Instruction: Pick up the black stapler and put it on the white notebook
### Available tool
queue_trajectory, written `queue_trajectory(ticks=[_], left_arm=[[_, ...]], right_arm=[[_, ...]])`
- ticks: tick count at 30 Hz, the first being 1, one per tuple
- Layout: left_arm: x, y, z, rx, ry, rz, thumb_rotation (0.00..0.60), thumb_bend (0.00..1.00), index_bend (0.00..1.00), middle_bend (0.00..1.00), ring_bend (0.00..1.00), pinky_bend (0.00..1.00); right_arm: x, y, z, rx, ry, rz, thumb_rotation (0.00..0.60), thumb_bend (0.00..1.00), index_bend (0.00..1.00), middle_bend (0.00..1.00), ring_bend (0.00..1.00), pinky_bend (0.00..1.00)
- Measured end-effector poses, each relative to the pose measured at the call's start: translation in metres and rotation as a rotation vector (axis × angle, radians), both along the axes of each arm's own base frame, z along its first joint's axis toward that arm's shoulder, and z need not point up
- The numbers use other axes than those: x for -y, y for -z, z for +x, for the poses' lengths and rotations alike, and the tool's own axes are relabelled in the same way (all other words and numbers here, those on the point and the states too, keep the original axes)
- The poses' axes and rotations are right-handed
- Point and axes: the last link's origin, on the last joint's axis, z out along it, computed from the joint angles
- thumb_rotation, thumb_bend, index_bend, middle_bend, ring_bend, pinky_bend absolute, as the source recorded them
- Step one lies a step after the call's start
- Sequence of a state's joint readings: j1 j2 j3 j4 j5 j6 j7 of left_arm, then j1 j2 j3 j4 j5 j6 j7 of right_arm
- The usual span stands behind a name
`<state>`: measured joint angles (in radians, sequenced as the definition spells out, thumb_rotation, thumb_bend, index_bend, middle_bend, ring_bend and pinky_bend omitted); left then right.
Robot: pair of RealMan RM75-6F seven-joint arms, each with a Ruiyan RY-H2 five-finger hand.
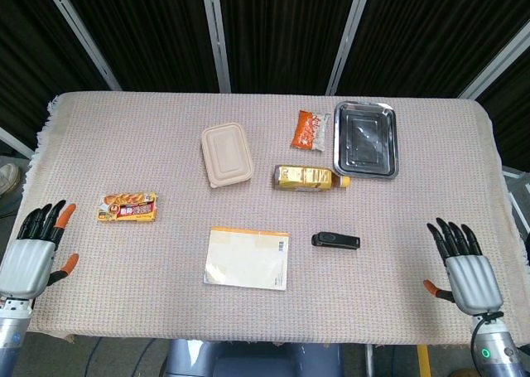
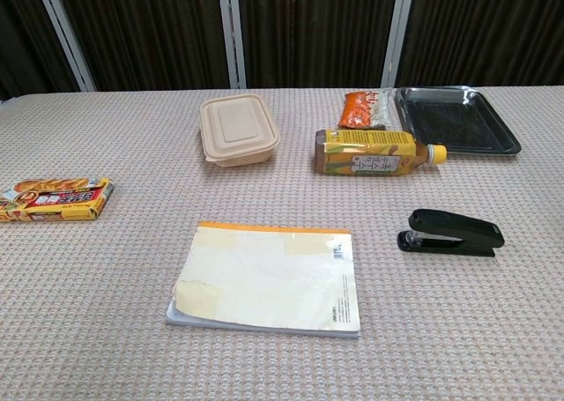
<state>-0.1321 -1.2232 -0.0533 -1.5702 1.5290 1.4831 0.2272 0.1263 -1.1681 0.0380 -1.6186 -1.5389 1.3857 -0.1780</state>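
The black stapler [image 1: 335, 241] [image 2: 450, 232] lies flat on the cloth, right of centre, its long side across the table. The white notebook [image 1: 248, 258] [image 2: 269, 278], with an orange top strip, lies just to its left, a gap between them. My right hand [image 1: 462, 268] hovers at the table's front right corner, fingers spread, holding nothing, well to the right of the stapler. At the front left edge my left hand [image 1: 36, 249] is spread too, with nothing in it. Neither hand shows in the chest view.
A tea bottle [image 1: 310, 177] lies on its side behind the stapler. Further back sit a metal tray [image 1: 365, 140], an orange snack bag [image 1: 310, 130] and a beige lidded box [image 1: 225, 154]. A snack packet [image 1: 127, 206] lies at the left.
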Motion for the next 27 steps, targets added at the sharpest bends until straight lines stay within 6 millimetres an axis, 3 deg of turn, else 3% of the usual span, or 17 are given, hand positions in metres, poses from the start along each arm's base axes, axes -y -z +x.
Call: queue_trajectory(ticks=[2, 12, 21, 27], left_arm=[[-0.004, -0.002, -0.001, -0.015, 0.003, 0.036, 0.6, 0.3, 0.0, 0.0, 0.0, 0.08], [-0.027, 0.008, -0.001, -0.036, 0.026, 0.05, 0.6, 0.31, 0.0, 0.0, 0.0, 0.08], [-0.041, 0.013, -0.003, -0.051, 0.017, -0.003, 0.6, 0.31, 0.0, 0.0, 0.0, 0.08], [-0.05, 0.014, -0.009, -0.061, 0.0, -0.026, 0.6, 0.31, 0.0, 0.0, 0.0, 0.08]], right_arm=[[0.011, 0.006, 0.005, 0.004, -0.012, 0.02, 0.6, 0.11, 0.18, 0.13, 0.1, 0.12], [0.051, 0.05, 0.035, 0.006, -0.049, 0.041, 0.6, 0.21, 0.27, 0.19, 0.15, 0.22], [0.069, 0.093, 0.041, -0.015, -0.02, 0.094, 0.6, 0.21, 0.27, 0.19, 0.15, 0.22], [0.072, 0.11, 0.048, -0.003, -0.014, 0.103, 0.6, 0.21, 0.27, 0.19, 0.16, 0.22]])
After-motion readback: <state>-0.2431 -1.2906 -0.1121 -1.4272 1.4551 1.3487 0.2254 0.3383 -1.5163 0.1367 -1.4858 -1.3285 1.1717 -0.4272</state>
